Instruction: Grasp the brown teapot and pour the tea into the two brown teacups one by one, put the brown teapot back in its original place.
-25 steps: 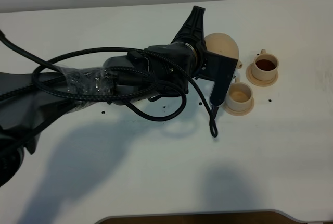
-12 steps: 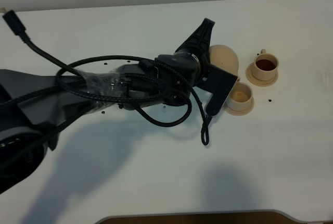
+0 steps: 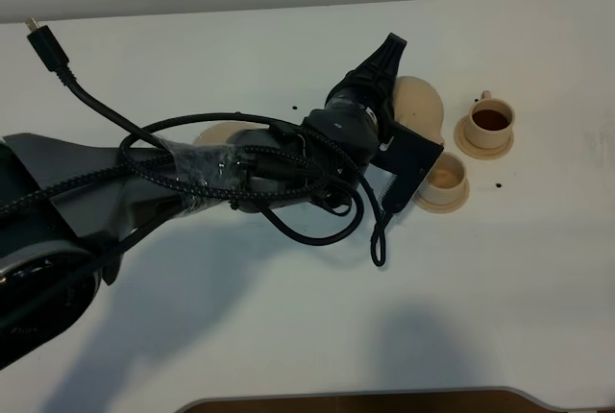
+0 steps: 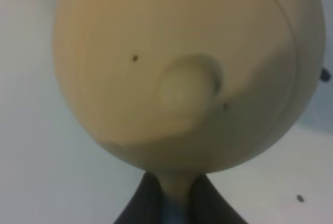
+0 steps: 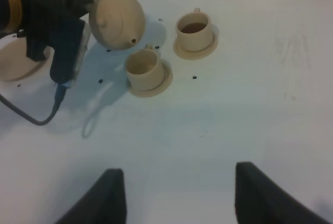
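1. A flat round pale tan clay saucer (image 3: pixel 213 133) was noted at the left, partly hidden behind the left arm (image 3: pixel 144 168). Nothing was standing on it.
2. The left gripper (image 4: pixel 174 206) was found clamped narrow on the loop handle of the round squat pale tan clay teapot (image 3: pixel 420 106). The pot was held clear of the white table (image 3: pixel 480 288) and tipped, with its spout turned down toward the nearer cup.
3. The nearer small pale tan clay cup (image 3: pixel 443 177) was seen on its saucer just under the spout. Its inside looked pale, and no tea could be made out.
4. The farther small pale tan clay cup (image 3: pixel 491 119) was seen to hold dark tea.
5. The right gripper (image 5: pixel 179 198) was seen spread wide and empty, well apart from the crockery.
6. Progress was judged as one cup filled and the second pour in hand. Finishing that pour and returning the pot to the saucer were judged outstanding.
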`<state>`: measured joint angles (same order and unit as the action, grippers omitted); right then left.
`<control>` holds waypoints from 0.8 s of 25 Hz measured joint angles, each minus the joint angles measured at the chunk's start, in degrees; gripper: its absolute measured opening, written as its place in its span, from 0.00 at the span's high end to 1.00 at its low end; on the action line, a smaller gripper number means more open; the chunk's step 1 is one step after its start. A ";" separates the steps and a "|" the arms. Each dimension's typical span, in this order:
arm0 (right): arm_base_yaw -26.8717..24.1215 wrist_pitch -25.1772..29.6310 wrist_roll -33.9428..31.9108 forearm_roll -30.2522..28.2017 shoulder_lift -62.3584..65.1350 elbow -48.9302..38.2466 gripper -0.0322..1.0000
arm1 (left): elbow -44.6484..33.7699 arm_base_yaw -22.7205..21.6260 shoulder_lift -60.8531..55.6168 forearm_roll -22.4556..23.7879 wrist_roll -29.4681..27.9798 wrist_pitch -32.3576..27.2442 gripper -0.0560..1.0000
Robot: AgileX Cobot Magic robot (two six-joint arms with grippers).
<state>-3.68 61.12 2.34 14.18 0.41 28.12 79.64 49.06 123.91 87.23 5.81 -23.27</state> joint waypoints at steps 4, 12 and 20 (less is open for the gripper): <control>0.00 0.00 0.00 0.00 0.00 0.00 0.50 | 0.00 1.29 0.00 2.72 -0.38 -1.10 0.81; 0.00 0.00 0.00 0.00 0.00 0.00 0.50 | 0.00 2.33 0.00 5.32 1.00 -3.42 0.81; 0.00 0.00 0.00 0.00 0.00 0.00 0.50 | 0.00 2.33 0.00 9.22 2.58 -3.66 0.81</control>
<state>-3.68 61.12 2.34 14.18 0.41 28.12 79.64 51.39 123.91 96.45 8.39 -26.93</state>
